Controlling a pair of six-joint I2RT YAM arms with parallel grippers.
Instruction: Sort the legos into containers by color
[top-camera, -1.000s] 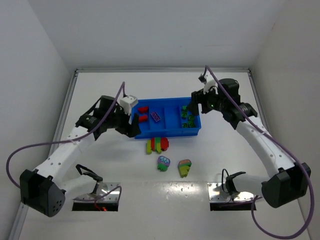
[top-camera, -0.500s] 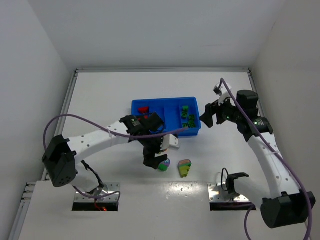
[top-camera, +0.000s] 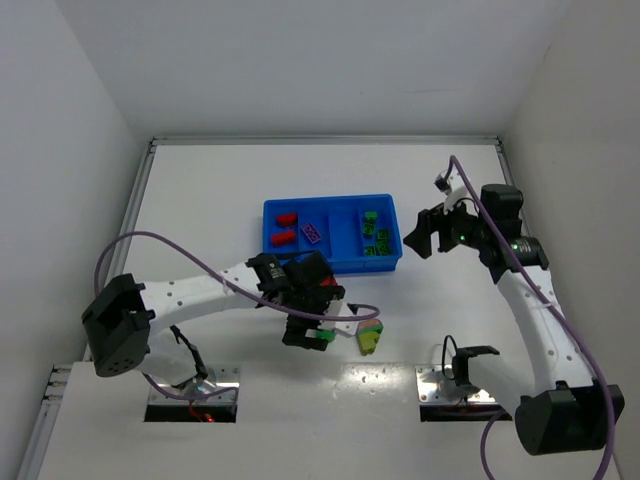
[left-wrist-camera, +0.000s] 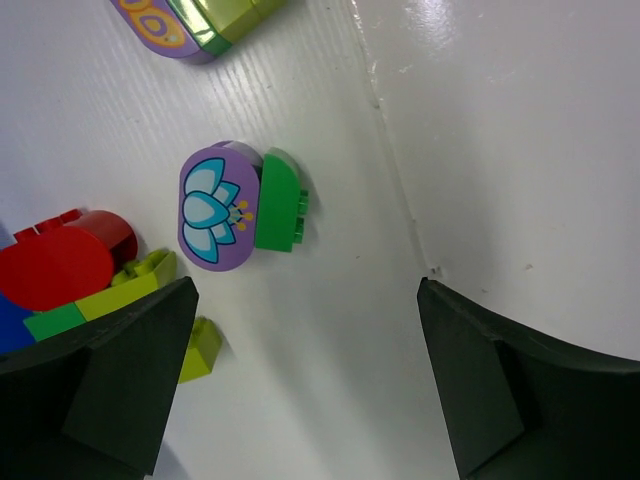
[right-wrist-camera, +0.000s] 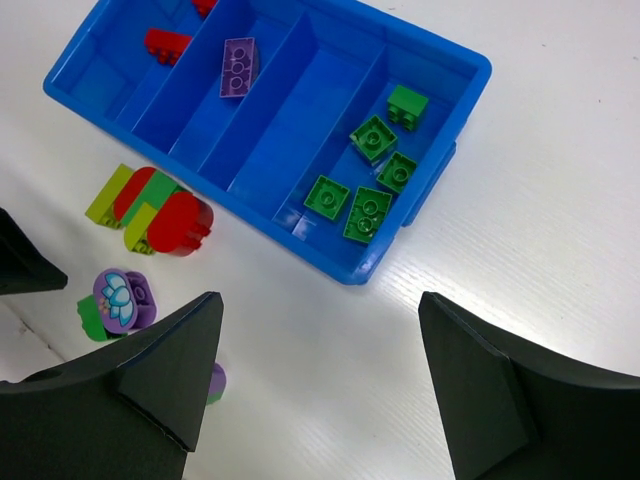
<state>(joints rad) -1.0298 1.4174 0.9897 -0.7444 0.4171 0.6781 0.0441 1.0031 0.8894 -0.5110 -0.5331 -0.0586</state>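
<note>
Below the left tool (left-wrist-camera: 305, 350), which is spread wide apart, a purple flower brick (left-wrist-camera: 215, 208) lies on the tabletop (left-wrist-camera: 480, 150), touching a green brick (left-wrist-camera: 280, 203) at its 3 o'clock. At 3 o'clock from the blue tray (top-camera: 343, 235), the right tool (top-camera: 422, 235) hangs spread apart too.

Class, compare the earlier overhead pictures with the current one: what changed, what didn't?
The left gripper swung from the left end of the blue tray toward the near side, and hangs open over the purple flower brick. The right gripper drew back rightward off the tray, open. The tray's bricks and the loose clusters stayed put.
</note>
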